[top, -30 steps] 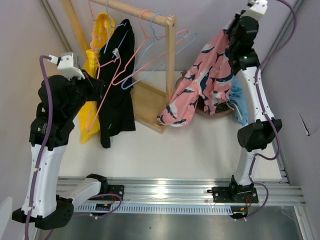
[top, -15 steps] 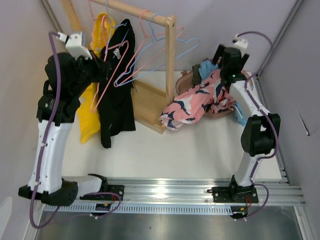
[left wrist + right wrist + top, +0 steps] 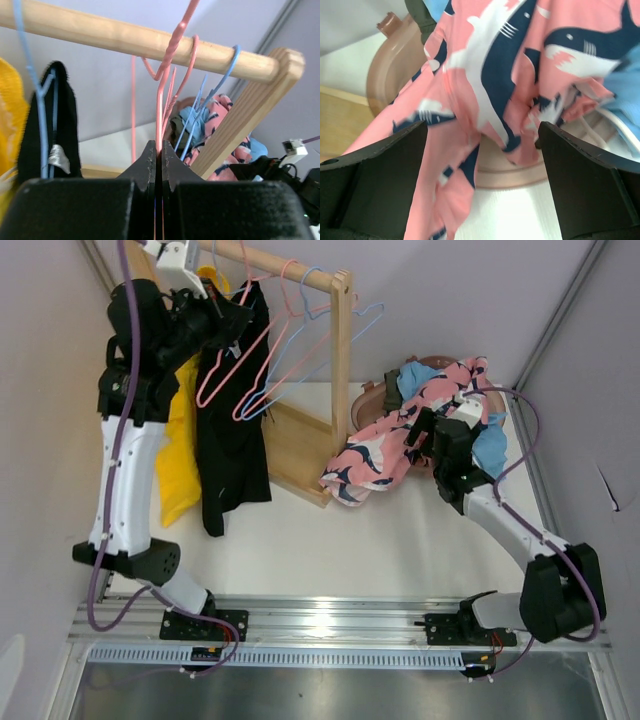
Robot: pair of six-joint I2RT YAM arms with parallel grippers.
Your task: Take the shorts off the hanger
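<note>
The pink shark-print shorts (image 3: 385,450) lie crumpled over a brown basket (image 3: 370,396) at the back right, one end spilling onto the table. No hanger is in them. My right gripper (image 3: 425,430) hangs low just in front of them, open, with nothing held. In the right wrist view the shorts (image 3: 485,75) fill the space ahead of the wide-apart jaws of the right gripper (image 3: 482,150). My left gripper (image 3: 215,315) is raised to the wooden rail (image 3: 280,265) and shut on a bare pink wire hanger (image 3: 167,65).
A black garment (image 3: 230,440) and a yellow one (image 3: 175,460) hang on the wooden rack. Blue and pink bare hangers (image 3: 330,340) hang on the rail. Blue cloth (image 3: 490,445) lies in the basket. The rack's wooden base (image 3: 295,450) stands left of the shorts.
My right gripper opened and let the shorts drop onto the basket, then swung down and nearer. My left arm lifted the pink hanger up to the rail.
</note>
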